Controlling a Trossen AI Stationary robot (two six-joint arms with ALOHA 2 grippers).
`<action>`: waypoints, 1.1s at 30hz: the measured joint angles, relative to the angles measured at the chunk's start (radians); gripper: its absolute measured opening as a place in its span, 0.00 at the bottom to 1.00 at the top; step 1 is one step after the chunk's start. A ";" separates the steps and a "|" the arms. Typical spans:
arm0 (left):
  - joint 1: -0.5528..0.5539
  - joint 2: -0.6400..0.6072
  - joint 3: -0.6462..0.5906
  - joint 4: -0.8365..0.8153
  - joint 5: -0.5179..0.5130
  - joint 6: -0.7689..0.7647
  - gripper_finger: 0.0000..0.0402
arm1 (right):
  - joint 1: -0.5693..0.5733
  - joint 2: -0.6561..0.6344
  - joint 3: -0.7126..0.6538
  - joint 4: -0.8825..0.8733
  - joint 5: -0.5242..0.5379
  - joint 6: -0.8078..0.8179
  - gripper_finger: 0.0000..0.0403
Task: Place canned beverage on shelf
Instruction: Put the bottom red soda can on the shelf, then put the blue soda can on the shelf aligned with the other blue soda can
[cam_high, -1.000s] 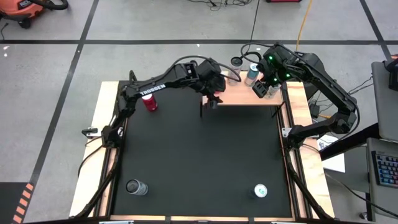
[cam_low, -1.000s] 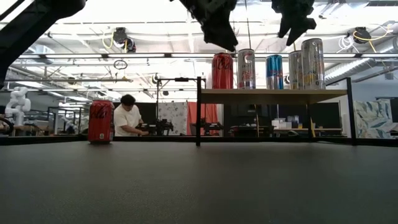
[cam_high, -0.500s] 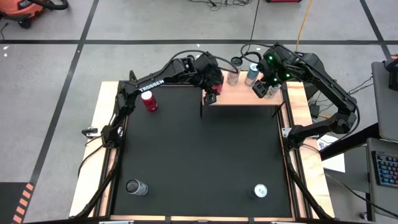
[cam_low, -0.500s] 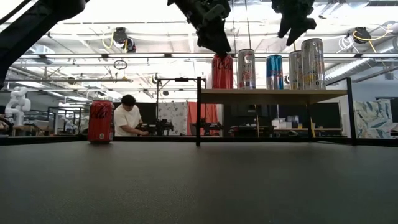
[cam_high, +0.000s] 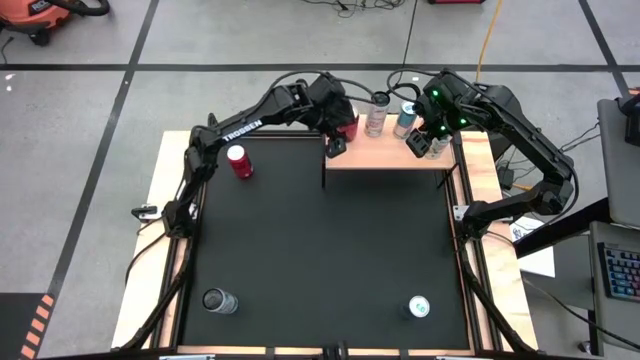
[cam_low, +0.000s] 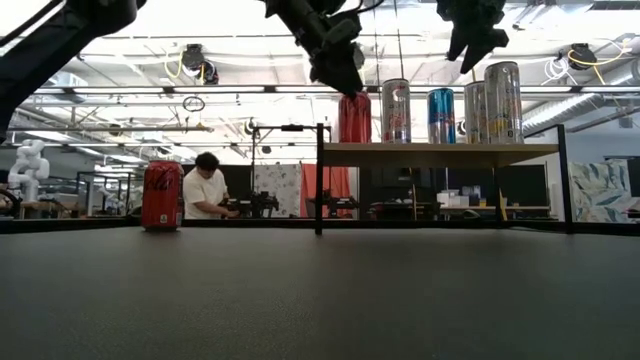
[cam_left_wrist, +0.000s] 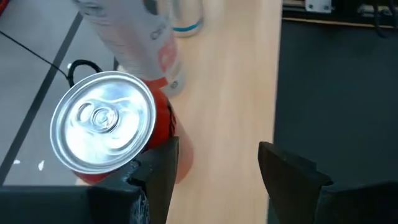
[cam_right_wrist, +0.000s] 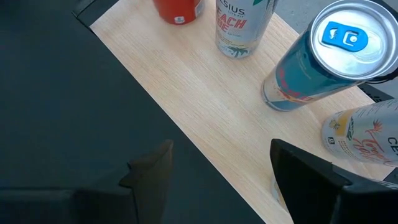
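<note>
The red can stands upright at the left end of the shelf, silver lid and pull tab facing up, its red side showing below the rim, and it rests on the pale wood with nothing gripping it. The left gripper hangs right above that end of the shelf, fingers spread and released, the can sitting just beside one finger rather than between the pair. On the shelf, four more cans line up to the right of the red one: a white peach can, a blue can, then two tall pale cans at the far right end. The right gripper hovers over that right end, jaws apart and empty. Down on the black table, another red can stands at the back left, a dark can at the front left, and a white-topped can at the front right.
</note>
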 joint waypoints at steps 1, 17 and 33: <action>0.003 0.004 0.000 0.009 0.000 -0.001 0.56 | 0.000 0.000 0.000 0.000 0.000 0.000 0.62; -0.010 -0.015 0.004 -0.110 0.001 -0.026 0.56 | 0.000 0.000 0.000 -0.001 0.000 -0.015 0.62; -0.153 -0.150 0.005 -0.231 -0.006 -0.072 0.56 | 0.027 -0.066 0.000 -0.056 -0.162 0.089 0.62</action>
